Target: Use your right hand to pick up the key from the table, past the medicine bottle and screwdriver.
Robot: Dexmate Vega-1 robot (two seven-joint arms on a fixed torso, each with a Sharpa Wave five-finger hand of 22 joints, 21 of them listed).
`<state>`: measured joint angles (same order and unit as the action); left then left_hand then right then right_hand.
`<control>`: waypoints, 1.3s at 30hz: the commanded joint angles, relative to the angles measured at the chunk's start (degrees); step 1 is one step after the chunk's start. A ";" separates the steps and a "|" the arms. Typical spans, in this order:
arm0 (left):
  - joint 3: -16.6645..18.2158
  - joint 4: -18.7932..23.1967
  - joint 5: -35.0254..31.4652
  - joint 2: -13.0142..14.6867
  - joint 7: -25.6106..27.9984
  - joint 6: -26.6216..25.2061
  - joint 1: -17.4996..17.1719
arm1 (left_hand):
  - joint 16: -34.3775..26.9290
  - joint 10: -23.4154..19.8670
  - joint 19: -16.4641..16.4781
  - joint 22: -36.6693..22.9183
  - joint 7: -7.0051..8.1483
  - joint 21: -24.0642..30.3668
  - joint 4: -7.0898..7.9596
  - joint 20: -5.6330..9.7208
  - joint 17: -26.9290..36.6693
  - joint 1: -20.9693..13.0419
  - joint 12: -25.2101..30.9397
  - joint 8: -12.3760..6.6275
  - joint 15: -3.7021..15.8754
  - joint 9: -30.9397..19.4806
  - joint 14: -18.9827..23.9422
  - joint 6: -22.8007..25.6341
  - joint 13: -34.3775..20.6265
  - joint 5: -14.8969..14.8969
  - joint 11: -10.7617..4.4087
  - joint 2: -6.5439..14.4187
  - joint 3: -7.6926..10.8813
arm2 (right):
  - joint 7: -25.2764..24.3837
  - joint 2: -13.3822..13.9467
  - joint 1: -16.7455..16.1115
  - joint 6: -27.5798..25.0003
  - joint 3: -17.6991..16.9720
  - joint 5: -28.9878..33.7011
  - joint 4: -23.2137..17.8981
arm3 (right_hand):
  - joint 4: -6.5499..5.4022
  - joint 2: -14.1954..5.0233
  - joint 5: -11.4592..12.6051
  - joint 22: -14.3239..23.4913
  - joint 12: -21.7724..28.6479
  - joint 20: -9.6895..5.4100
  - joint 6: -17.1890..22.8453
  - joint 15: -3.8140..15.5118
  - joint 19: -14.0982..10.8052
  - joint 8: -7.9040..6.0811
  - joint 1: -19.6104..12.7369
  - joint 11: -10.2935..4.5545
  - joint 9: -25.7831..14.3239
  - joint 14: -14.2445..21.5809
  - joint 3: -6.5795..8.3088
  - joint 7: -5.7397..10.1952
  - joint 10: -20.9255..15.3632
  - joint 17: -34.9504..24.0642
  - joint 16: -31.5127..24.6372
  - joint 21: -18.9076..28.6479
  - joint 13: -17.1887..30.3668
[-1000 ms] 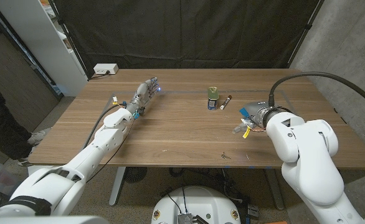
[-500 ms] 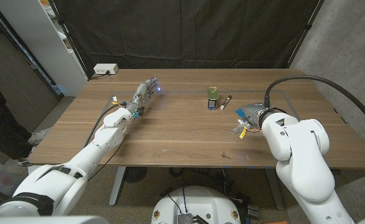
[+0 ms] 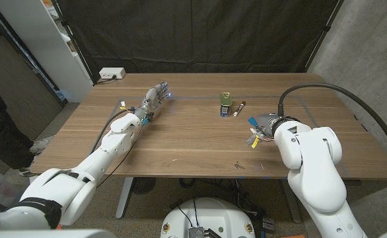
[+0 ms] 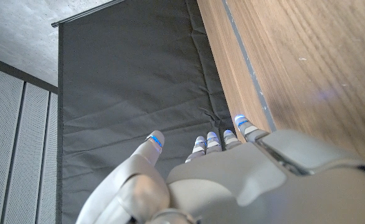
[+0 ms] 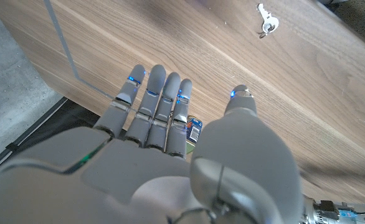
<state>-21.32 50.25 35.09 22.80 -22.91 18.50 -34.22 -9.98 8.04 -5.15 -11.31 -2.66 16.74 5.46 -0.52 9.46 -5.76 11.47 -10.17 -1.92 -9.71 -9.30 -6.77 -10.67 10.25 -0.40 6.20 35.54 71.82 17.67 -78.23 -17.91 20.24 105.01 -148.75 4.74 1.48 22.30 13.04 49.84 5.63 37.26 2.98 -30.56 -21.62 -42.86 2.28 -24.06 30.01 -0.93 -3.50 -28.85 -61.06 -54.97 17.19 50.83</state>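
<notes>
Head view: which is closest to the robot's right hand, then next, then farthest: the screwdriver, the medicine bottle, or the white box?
From the right hand:
1. Screwdriver, just past the hand, toward the table's middle.
2. Medicine bottle, right beside the screwdriver, a little farther left.
3. White box, at the far left corner.

Left white arm stretched far forward, its grey hand point(image 3: 152, 100) lying extended, fingers point(image 4: 221, 138) straight and held close together, holding nothing. Right white arm bent sharply inward, its grey hand point(image 3: 262, 123) raised, fingers point(image 5: 161, 93) straight, thumb apart, gripping nothing.
</notes>
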 commanded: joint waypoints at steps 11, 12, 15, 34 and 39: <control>0.04 -10.42 -1.63 -1.66 -6.25 3.31 5.98 | -0.11 0.37 -0.52 -0.20 -0.12 -0.17 -0.04 -0.17 0.21 -0.09 0.08 -0.13 -0.11 -0.23 -0.53 -0.67 -0.17 0.14 -0.03 1.66 -0.20 | 0.58 -7.18 -1.82 -1.36 5.95 9.95 2.32 | 0.34 -1.47 0.88 0.09 0.23 0.02 0.01 0.43 0.08 0.17 -0.51 0.22 0.10 -0.05 -0.39 -0.36 -0.32 0.36 -0.72 0.29 -0.51; 0.11 -11.10 -1.67 -1.80 -6.64 3.62 6.36 | -0.11 0.38 -0.54 -0.20 -0.13 -0.18 -0.05 -0.22 0.21 -0.09 0.08 -0.13 -0.12 -0.23 -0.52 -0.68 -0.17 0.14 -0.04 1.65 -0.21 | 0.30 -7.64 -2.03 -1.54 6.37 10.75 2.50 | 0.35 -1.50 0.91 0.08 0.24 0.06 -0.01 0.57 0.01 0.19 -0.55 0.21 0.11 0.10 -0.40 -0.29 -0.47 0.42 -0.78 0.33 -0.60; 0.30 -13.09 -1.79 -2.26 -7.86 4.53 7.45 | -0.11 0.48 -0.54 -0.20 -0.12 -0.19 -0.06 -0.22 0.21 -0.09 0.05 -0.13 -0.07 -0.23 -0.54 -0.69 -0.17 0.14 -0.15 1.63 -0.22 | -0.60 -9.11 -2.66 -2.12 7.35 12.49 3.00 | 0.36 -1.52 0.96 0.07 0.36 0.01 0.32 0.57 -0.27 0.09 -0.56 0.15 0.15 0.29 -0.47 -0.23 -0.65 0.59 -0.87 0.45 -0.56; 1.48 -18.76 -2.91 -3.69 -11.78 7.01 10.82 | -0.14 0.40 -0.50 -0.20 -0.06 -0.23 -0.09 -0.23 0.21 -0.05 0.10 -0.16 0.03 -0.23 -0.53 -0.69 -0.16 0.15 -0.06 1.59 -0.31 | -4.47 -14.93 -5.35 -3.43 9.98 17.72 6.27 | 0.76 -2.05 1.43 -0.01 0.88 -0.10 1.09 0.72 -0.75 0.07 -1.56 -0.16 0.51 0.81 -0.59 -0.36 -1.56 0.89 -1.85 0.78 -0.59; 1.76 -17.96 -2.90 -3.47 -11.73 6.90 10.49 | -0.15 0.40 -0.47 -0.20 -0.03 -0.23 -0.09 -0.19 0.22 -0.03 0.11 -0.16 0.03 -0.23 -0.51 -0.69 -0.16 0.15 -0.14 1.58 -0.33 | -5.44 -15.55 -5.91 -4.07 9.94 17.37 7.07 | 0.76 -2.14 1.50 -0.03 0.98 -0.12 1.39 0.76 -1.01 -0.05 -1.62 -0.26 0.49 0.98 -0.69 -0.33 -1.60 0.74 -2.25 0.92 -0.52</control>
<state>-20.19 32.43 32.48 19.28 -33.88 25.01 -24.05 -9.98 8.24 -5.15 -11.31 -2.66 16.51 5.45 -0.52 9.46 -5.76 11.47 -10.17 -1.92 -9.71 -9.30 -6.76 -10.67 10.25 -0.61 6.20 35.55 68.28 4.34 -82.89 -21.16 29.40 121.38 -143.38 5.14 -0.47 23.53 13.05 50.36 5.22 38.19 2.87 -30.98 -21.61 -43.92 2.05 -23.38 30.51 -1.48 -3.78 -29.69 -60.18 -56.80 17.78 50.14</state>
